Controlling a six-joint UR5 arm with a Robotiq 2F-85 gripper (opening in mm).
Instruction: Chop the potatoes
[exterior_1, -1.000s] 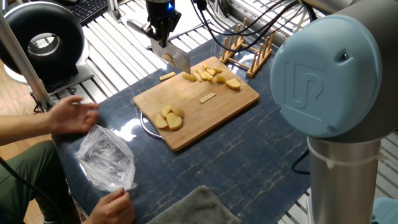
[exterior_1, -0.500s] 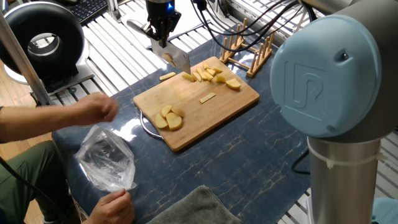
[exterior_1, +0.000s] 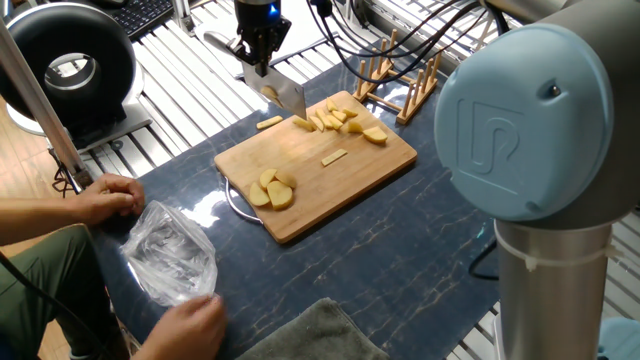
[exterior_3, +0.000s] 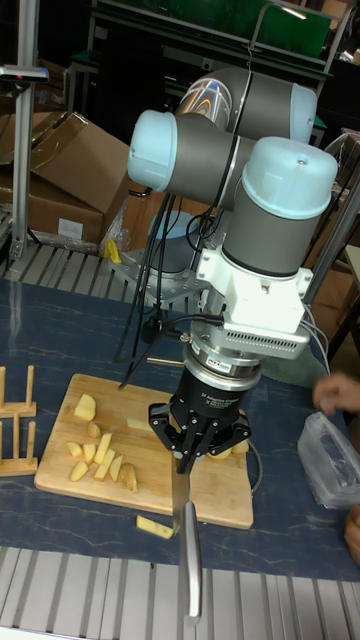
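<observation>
The gripper (exterior_3: 187, 452) is closed on the blade of a knife (exterior_1: 286, 96), which hangs at the far corner of the cutting board (exterior_1: 345, 185). On the board, the potatoes (exterior_1: 338, 120) lie in a cluster along the far edge, with more slices (exterior_1: 271, 189) near its left corner. One stick (exterior_1: 268, 122) rests on the counter (exterior_1: 400, 260) just off the board. A person's hand (exterior_1: 108, 197) touches a plastic bag (exterior_1: 170, 256) at the counter's left edge.

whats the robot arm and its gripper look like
The UR5 arm has silver-grey tube links with rounded pale-blue joint caps; one cap in the fixed view bears a raised UR logo. A white block and silver round flange lead to the black gripper. Black cables hang alongside.
</observation>
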